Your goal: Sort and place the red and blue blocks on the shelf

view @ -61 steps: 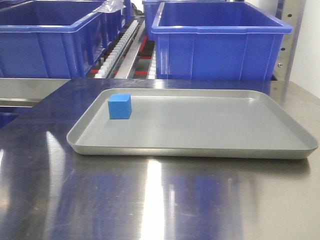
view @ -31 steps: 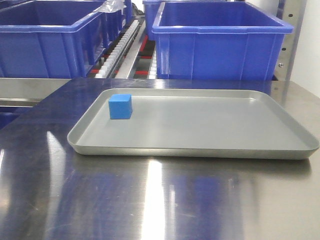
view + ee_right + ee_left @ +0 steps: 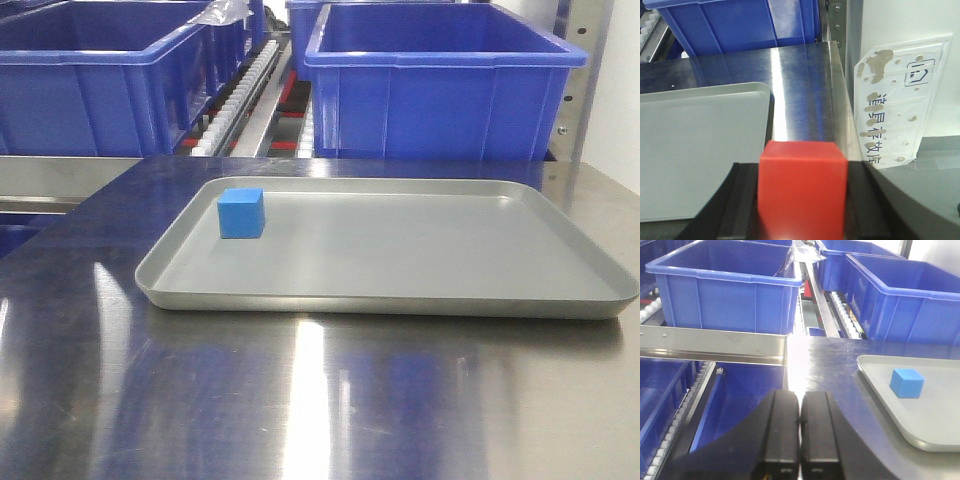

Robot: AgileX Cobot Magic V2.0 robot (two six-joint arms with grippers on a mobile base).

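A shiny steel tabletop (image 3: 300, 400) is shown; one shallow grey tray (image 3: 400, 250) is laid flat on it, set toward the far edge and slightly right.

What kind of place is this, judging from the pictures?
Probably a warehouse or factory picking station: large blue plastic bins sit on a steel rack with white roller tracks, beside a shiny steel worktable.

One red block (image 3: 802, 187), one blue block (image 3: 241, 213), one tray (image 3: 420, 255), several bins (image 3: 440, 95)
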